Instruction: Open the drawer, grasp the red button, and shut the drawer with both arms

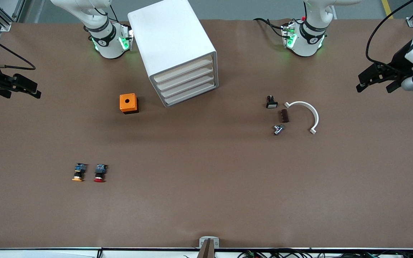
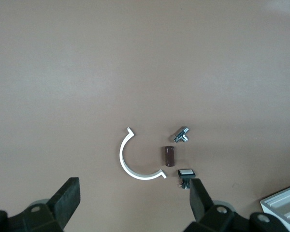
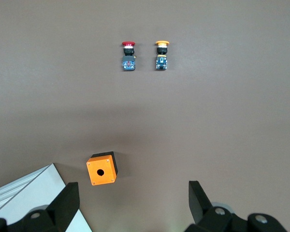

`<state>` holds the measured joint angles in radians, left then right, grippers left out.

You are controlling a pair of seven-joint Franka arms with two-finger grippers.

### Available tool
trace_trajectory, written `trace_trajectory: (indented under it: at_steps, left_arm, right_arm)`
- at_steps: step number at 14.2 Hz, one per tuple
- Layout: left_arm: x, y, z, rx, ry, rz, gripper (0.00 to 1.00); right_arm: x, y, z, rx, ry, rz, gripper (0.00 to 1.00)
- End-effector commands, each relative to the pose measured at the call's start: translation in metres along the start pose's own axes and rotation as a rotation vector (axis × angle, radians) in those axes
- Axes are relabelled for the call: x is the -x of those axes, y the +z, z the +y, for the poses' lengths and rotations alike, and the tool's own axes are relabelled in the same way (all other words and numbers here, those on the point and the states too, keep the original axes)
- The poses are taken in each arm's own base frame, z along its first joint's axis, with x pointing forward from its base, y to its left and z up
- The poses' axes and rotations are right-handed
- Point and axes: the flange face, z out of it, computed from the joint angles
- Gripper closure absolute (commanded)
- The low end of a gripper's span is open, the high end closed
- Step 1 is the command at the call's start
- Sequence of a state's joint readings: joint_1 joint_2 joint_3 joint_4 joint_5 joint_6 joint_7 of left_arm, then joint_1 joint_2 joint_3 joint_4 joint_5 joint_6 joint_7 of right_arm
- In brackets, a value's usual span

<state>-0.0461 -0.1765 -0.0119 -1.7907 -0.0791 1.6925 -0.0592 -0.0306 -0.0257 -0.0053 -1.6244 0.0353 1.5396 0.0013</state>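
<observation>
Cabinet [image 1: 172,46]: four drawers [image 1: 186,83] seen shut, contents hidden.
Red button [image 1: 99,173]: laid on table [image 1: 206,186], at the orange-capped button's [image 1: 79,172] 3 o'clock.
Left gripper [image 1: 376,80]: fingers spread, nothing held.
Right gripper [image 1: 22,86]: fingers spread, nothing held.

Counting now: one cabinet [image 1: 172,46] showing four drawers [image 1: 186,81]. Three push buttons lying out: red-capped button [image 1: 99,173], orange-capped button [image 1: 79,172], white-faced button [image 1: 271,102]. One orange box [image 1: 128,103], one white curved clip [image 1: 305,114], one brown block [image 1: 284,116], one metal fitting [image 1: 278,129]. Two grippers showing: left gripper [image 1: 375,85], right gripper [image 1: 23,88].
</observation>
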Motion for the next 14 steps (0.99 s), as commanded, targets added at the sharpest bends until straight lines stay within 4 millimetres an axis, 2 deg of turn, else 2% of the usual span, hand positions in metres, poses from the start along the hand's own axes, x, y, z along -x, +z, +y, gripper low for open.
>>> trace_trajectory:
  at_steps: [1, 4, 6, 8, 12, 14]
  left_arm:
    - [0.012, -0.028, -0.002, -0.033, 0.004, 0.005, 0.0]
    - [0.006, -0.047, -0.003, -0.051, 0.007, 0.024, 0.0]
    - [-0.017, -0.042, -0.004, -0.049, 0.008, 0.021, 0.0]
    - [-0.042, -0.026, 0.003, -0.049, 0.018, 0.001, 0.0]
    - [-0.046, -0.019, 0.003, -0.048, 0.016, -0.011, 0.0]
    - [-0.052, -0.014, 0.003, -0.046, 0.007, -0.019, 0.0]
  right_arm:
    - [0.009, -0.001, -0.005, 0.007, -0.015, 0.005, 0.0]
    - [0.009, -0.001, -0.009, 0.007, -0.025, 0.005, 0.0]
    - [0.01, -0.003, -0.012, 0.007, -0.029, 0.009, 0.0]
    - [0.01, -0.003, -0.012, 0.007, -0.029, 0.009, 0.0]
    - [0.01, -0.003, -0.011, 0.026, -0.033, 0.014, 0.0]
    - [0.01, -0.006, -0.022, 0.047, -0.058, 0.024, 0.0]
